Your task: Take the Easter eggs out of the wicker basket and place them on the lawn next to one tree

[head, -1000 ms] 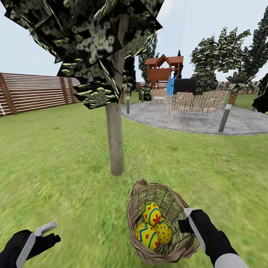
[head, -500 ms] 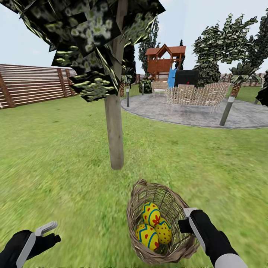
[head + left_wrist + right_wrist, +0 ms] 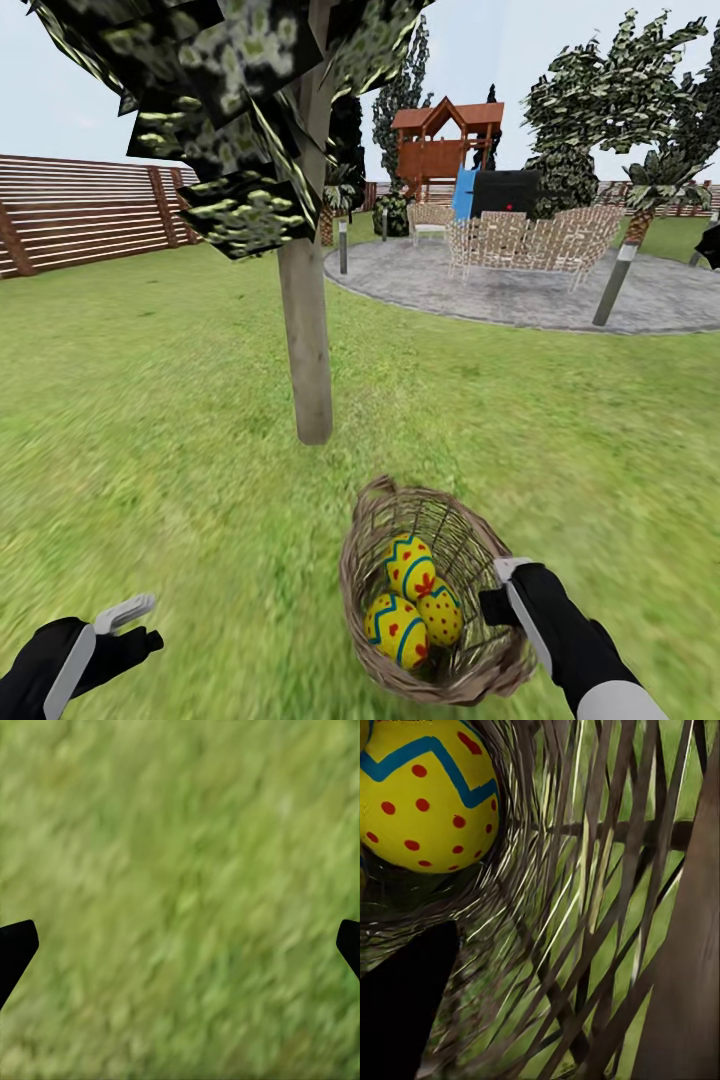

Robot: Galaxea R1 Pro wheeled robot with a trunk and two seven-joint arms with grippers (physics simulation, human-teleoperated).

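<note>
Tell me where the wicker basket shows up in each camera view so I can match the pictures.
Head view: the basket sits low and right of centre, its rim at the right end effector, three eggs inside.
Left wrist view: blurred grass, with no basket to place.
Right wrist view: the basket's woven wall, seen close from inside.
Shared landmark: the red-dotted yellow egg.

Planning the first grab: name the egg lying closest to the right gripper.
The red-dotted egg on the basket's right side, nearest the right gripper; the other two lie farther left.
</note>
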